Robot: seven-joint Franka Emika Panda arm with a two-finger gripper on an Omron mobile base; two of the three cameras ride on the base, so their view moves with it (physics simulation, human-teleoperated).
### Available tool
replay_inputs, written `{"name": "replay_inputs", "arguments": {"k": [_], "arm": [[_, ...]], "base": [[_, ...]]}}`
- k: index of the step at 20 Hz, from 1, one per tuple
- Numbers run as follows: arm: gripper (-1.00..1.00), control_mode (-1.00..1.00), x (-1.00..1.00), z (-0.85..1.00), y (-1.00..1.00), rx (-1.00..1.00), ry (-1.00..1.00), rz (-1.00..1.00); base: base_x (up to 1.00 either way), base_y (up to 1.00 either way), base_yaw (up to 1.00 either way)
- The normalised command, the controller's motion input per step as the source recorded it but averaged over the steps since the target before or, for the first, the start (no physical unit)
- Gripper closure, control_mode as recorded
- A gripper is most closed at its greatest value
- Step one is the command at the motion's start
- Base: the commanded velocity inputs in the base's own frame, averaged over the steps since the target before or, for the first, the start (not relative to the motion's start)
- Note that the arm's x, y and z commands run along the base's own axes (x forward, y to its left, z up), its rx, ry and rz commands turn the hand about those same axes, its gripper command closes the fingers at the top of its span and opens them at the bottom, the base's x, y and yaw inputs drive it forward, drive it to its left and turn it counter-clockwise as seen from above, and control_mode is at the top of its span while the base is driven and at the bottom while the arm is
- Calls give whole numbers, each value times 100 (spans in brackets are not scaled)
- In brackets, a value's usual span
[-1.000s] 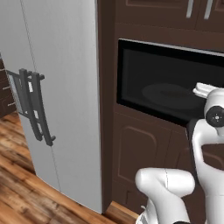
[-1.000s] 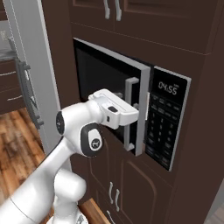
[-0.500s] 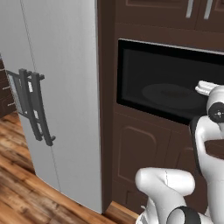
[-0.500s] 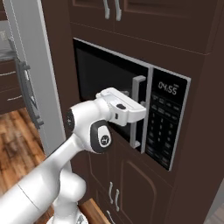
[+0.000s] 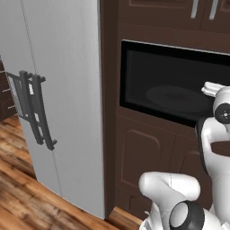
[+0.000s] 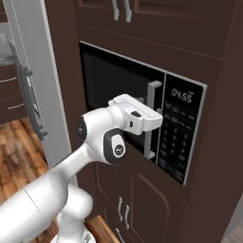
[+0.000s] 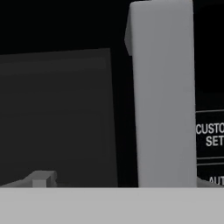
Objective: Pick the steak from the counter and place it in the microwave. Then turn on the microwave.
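Since the earlier frame the hand had swung right, along with the door as it swung shut. The microwave sat built into dark cabinets, door shut, grey vertical handle just left of the keypad. The gripper was spread wide, its tips right at the handle; contact was hard to tell. Step in hand was likely closing the door: it had stood ajar and was now pushed shut. No steak visible; a fridge stood left.

Grey fridge beside brown cabinets, wood floor.
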Motion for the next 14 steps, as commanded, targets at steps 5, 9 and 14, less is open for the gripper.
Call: {"name": "replay_inputs", "arguments": {"k": [5,9,14], "arm": [[-100,-100,25,-6,-9,0,0,0],[-100,-100,23,-7,-11,0,0,0],[-100,-100,7,-3,-4,0,0,0]], "base": [[0,0,0],[0,0,0],[0,0,0]]}}
